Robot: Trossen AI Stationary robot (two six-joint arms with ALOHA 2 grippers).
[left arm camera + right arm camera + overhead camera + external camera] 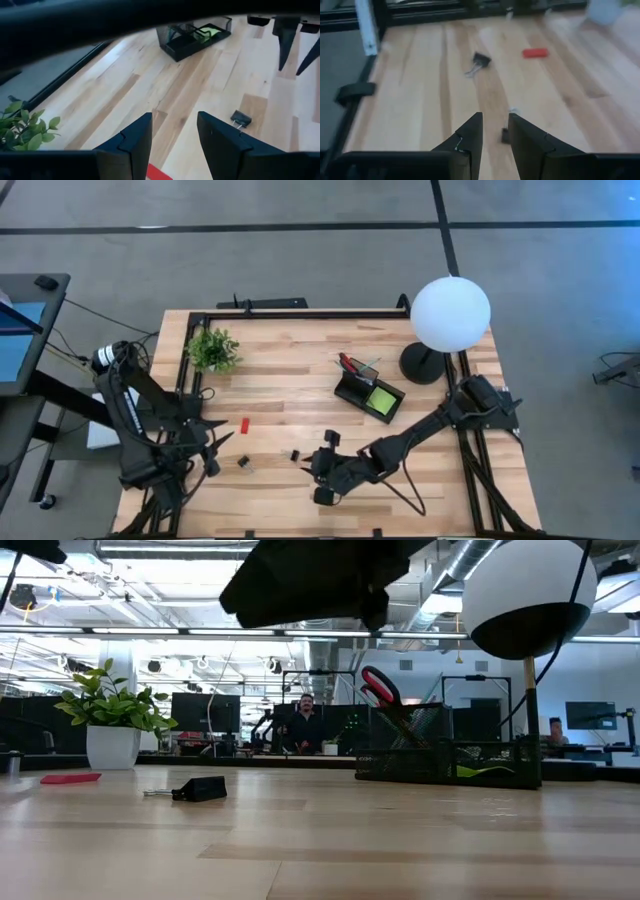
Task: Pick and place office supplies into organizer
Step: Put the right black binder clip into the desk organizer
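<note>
The light butcher-block table [300,380] has a black frame along its edges. Near its far right corner stands a lamp with a white globe [451,312] on a round black base [422,364]. Beside the base, toward the table's middle, sits the black wire-mesh organizer [368,393], rectangular, holding a lime-green sticky-note pad [382,401] in its low tray and red-handled scissors [350,364] upright in its taller section. A small potted plant [213,350] in a white pot stands near the far left corner.

The left gripper [212,452] hovers near the middle of the left edge with its two dark fingers parted and nothing between them. A flat red block [244,424] lies just beyond it toward the middle, and a small black binder clip [243,464] with wire handles lies just beside it toward the front edge; the organizer is well apart from it.

The right gripper [318,465] hangs low over the wood near the table's middle, its fingers [470,135] standing a narrow gap apart and gripping nothing. A second tiny black clip [296,455] lies on the wood just ahead of its fingertips, between the two grippers; no fingertip touches it. The organizer lies behind this gripper, toward the far right.
</note>
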